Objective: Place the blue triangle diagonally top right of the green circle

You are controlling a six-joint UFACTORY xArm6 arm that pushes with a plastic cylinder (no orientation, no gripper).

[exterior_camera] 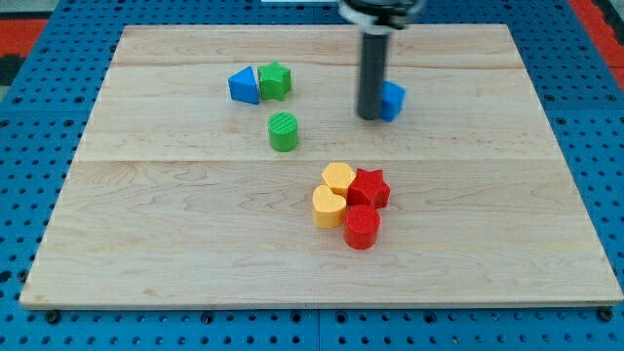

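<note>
on far board (146,234): blue triangle (244,86) touching green star (275,80), both farther back than green circle (284,132). my tip (370,116), a bare rod with no jaws, touching blue block (393,99) at right. near centre: yellow pair (334,193), red star (370,187), red cylinder (362,226), clustered.

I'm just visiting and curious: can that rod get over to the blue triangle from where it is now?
Probably yes. My tip rests beside a blue block at the view's right, and bare board, then the green star, lie between it and the blue triangle. The green star touches the triangle's right side, though.
</note>
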